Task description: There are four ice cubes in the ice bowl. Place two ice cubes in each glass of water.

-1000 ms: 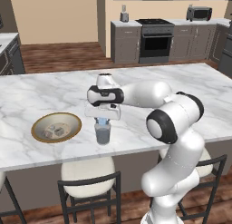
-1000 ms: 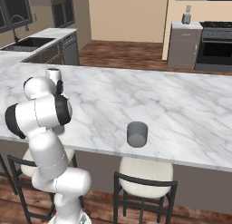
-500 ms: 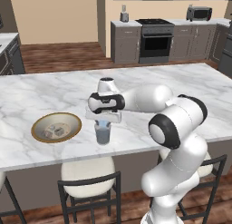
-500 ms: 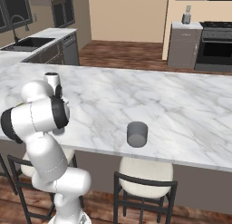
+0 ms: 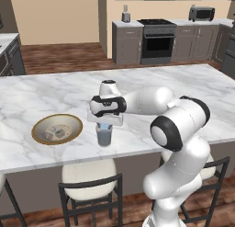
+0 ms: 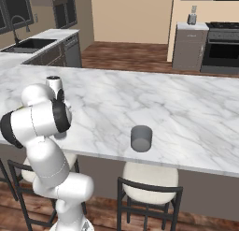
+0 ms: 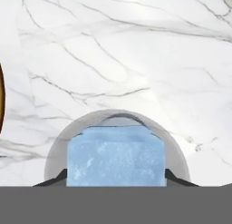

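Note:
The gold-brown rimmed ice bowl [image 5: 40, 124] sits on the marble counter at the left, with pale ice cubes [image 5: 56, 131] inside. Just right of it stands a glass of water [image 5: 104, 137]. My gripper [image 5: 105, 124] points down directly over this glass. In the hand view the gripper [image 7: 116, 180] is shut on a pale blue ice cube [image 7: 116, 157], and the glass rim [image 7: 113, 115] curves just behind and below the cube. The second glass of water [image 6: 141, 138], darker grey, stands near the counter's front edge, further right.
The marble island counter [image 5: 193, 83] stretches wide to the right and back. Stools [image 5: 88, 175] stand below its front edge. A sliver of the bowl rim [image 7: 1, 98] shows at the left edge of the hand view.
My hand has come down slightly, with the ice cube, and still hangs right above the glass. The bowl and both glasses have stayed put.

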Robot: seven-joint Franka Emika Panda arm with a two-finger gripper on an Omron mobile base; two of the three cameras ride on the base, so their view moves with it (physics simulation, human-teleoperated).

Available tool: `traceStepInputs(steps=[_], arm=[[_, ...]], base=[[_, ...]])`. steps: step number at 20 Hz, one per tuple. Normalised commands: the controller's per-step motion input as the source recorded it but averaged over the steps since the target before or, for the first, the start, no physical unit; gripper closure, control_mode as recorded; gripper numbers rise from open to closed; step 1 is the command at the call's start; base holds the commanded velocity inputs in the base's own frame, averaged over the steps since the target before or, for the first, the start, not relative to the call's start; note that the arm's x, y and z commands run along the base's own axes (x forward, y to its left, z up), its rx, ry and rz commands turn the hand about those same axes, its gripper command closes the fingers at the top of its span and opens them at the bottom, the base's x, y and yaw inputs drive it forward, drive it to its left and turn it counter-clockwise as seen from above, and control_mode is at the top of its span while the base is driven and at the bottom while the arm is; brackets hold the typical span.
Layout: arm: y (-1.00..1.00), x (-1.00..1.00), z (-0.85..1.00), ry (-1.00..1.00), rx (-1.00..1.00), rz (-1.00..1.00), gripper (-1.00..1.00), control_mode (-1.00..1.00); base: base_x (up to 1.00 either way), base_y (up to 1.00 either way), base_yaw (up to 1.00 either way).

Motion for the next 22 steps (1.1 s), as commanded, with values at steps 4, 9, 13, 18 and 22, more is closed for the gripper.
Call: traceStepInputs(steps=[4,9,13,18,22], arm=[[0.0,0.21,-0.01,0.0,0.0,0.0,1.0,-1.0],[0.0,0.18,-0.06,0.0,0.0,0.0,1.0,-1.0],[0.04,0.0,0.0,-0.01,0.0,0.0,1.0,-1.0],[0.18,0.0,0.0,-0.02,0.0,0.0,-1.0,-1.0],[0.0,0.0,-0.1,-0.01,0.0,0.0,-1.0,-1.0]], base=[[0.0,0.0,0.0],[0.0,0.0,0.0],[0.0,0.0,0.0],[0.0,0.0,0.0],[0.0,0.0,0.0]])
